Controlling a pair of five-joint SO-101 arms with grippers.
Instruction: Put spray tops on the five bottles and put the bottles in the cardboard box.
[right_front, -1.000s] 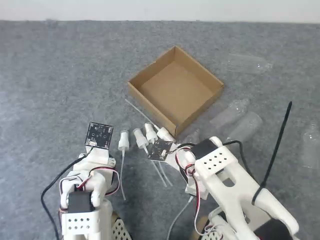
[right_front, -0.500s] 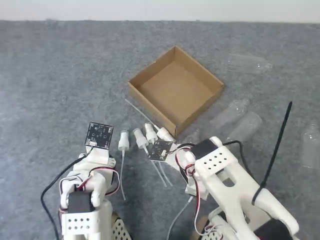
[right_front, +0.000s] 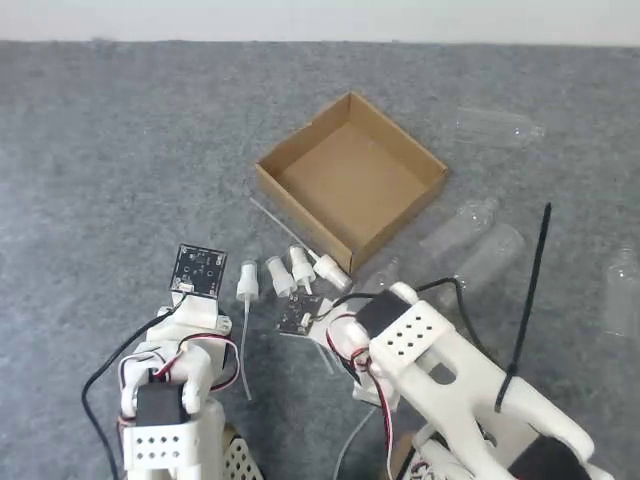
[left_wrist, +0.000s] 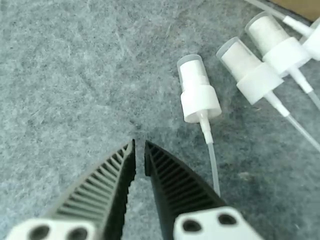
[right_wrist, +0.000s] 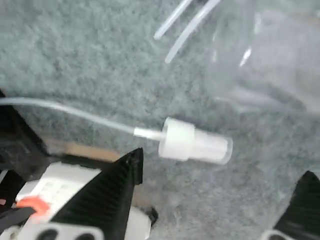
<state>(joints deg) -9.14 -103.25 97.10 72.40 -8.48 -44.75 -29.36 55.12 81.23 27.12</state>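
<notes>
High view: the right arm (right_front: 440, 360) has swung toward the left arm over the last second, bringing its wrist closer to the loose tops. Right gripper (right_wrist: 220, 165) is spread wide and holds nothing, with a spray top (right_wrist: 192, 142) lying on the mat (right_wrist: 75, 60) between its jaws, so a pick looks close. Left gripper (left_wrist: 139, 147) is all but pressed together and empty, near another top (left_wrist: 199, 90). Bottles (right_front: 470, 225) lie uncapped beside the empty box (right_front: 305, 215).
</notes>
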